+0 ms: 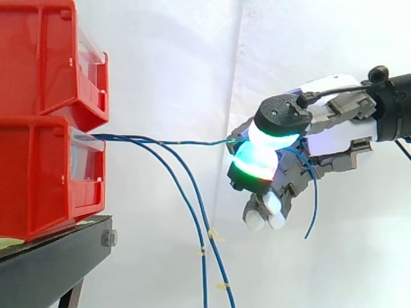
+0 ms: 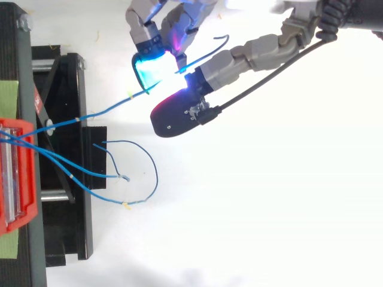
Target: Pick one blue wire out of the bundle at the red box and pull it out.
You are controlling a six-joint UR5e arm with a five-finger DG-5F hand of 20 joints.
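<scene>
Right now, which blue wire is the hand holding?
The taut wire, stretched nearly level from the lower red bin to the hand and pinched between its fingertips. The other two wires sag down loose.

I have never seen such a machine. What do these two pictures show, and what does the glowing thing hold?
This is a robot arm with a hand of fingers; the glowing pads are part of it. One picture is taken from the side, the other from above. Red bins stand stacked on a black stand, before a white curtain. Blue wires come out of the lower bin. The hand pinches one blue wire, which stretches nearly straight from bin to hand. The other wires hang down loose.
</scene>
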